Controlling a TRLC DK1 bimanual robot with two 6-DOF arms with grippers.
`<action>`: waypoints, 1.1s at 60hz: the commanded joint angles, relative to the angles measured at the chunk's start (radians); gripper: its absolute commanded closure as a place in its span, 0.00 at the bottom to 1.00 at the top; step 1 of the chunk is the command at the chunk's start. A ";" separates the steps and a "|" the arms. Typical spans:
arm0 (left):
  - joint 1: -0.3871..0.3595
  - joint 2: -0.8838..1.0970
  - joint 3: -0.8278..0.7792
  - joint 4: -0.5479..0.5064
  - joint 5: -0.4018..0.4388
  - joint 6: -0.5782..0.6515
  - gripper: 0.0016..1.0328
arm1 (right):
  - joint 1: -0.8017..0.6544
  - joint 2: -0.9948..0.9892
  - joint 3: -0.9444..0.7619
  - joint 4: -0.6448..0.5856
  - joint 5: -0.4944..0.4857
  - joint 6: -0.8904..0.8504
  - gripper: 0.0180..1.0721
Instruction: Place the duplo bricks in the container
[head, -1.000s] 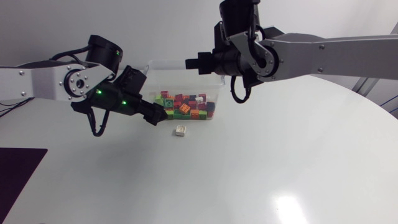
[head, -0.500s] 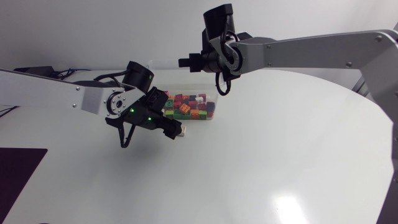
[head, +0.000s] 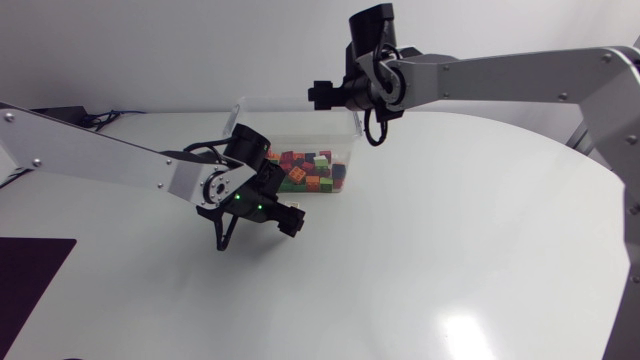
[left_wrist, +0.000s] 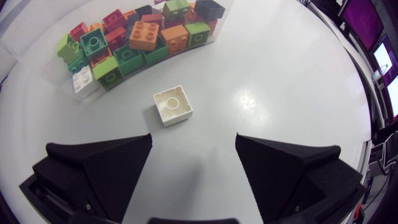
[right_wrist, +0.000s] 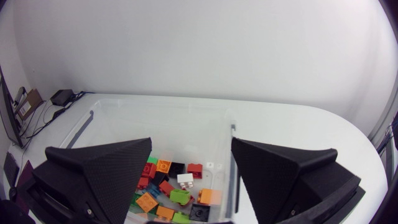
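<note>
A clear plastic container (head: 322, 130) at the table's back holds several coloured duplo bricks (head: 306, 173). One white brick (left_wrist: 173, 106) lies hollow side up on the table just outside the container's wall (left_wrist: 43, 70), a little ahead of my left gripper (left_wrist: 193, 142). That gripper is open with nothing between its fingers. In the head view my left gripper (head: 288, 222) hangs low over that spot and partly hides the brick. My right gripper (head: 318, 94) is open, high above the container's back. Between its fingers (right_wrist: 191, 146) I look down on the brick pile (right_wrist: 177, 190); an orange brick (right_wrist: 210, 196) there is blurred.
Bare white table stretches in front and to the right of the container. A dark mat (head: 28, 275) lies at the table's left front edge. The container's upright rim (right_wrist: 231, 163) stands under my right gripper.
My left arm swung right and down from beside the container to over the white brick. My right gripper, shut before, has opened above the container.
</note>
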 joint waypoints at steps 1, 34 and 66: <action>-0.011 0.042 0.017 0.024 -0.021 -0.039 0.12 | -0.020 -0.100 -0.079 0.010 -0.001 0.017 0.06; -0.009 0.141 0.109 0.067 -0.108 -0.150 0.35 | -0.025 -0.410 -0.450 0.096 -0.001 0.026 0.06; -0.040 0.200 0.153 0.077 -0.128 -0.173 0.66 | -0.022 -0.568 -0.626 0.109 0.008 0.020 0.06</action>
